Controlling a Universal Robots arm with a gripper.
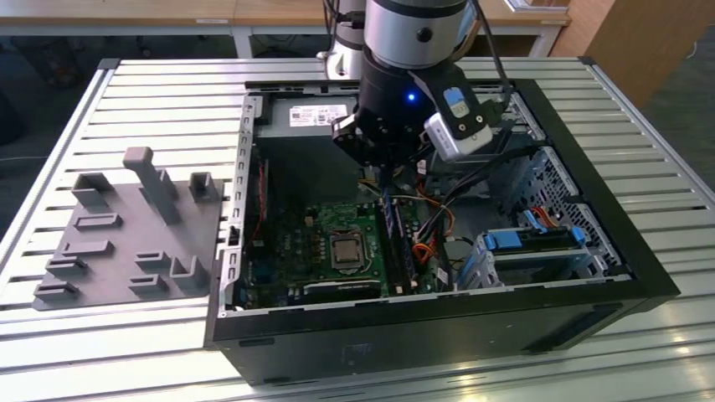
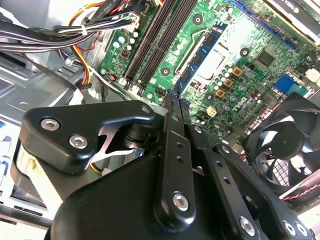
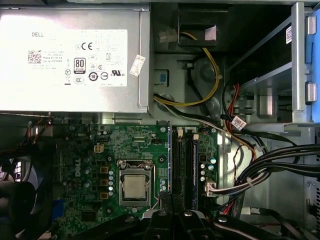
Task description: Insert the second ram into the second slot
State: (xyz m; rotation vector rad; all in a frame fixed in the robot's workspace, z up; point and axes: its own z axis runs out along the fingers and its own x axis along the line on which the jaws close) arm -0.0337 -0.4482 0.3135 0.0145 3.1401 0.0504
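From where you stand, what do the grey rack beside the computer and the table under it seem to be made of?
The rack looks like matte grey plastic: it is dull and uniform with no glint, and its chunky posts could be moulded or printed. The table looks like bare aluminium, going by its pale, silvery ribbed slats that catch the light.

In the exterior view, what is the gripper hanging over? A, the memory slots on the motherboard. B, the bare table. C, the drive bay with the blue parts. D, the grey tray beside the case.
A: in the exterior view the gripper hangs inside the open case, right above the memory slots on the motherboard.
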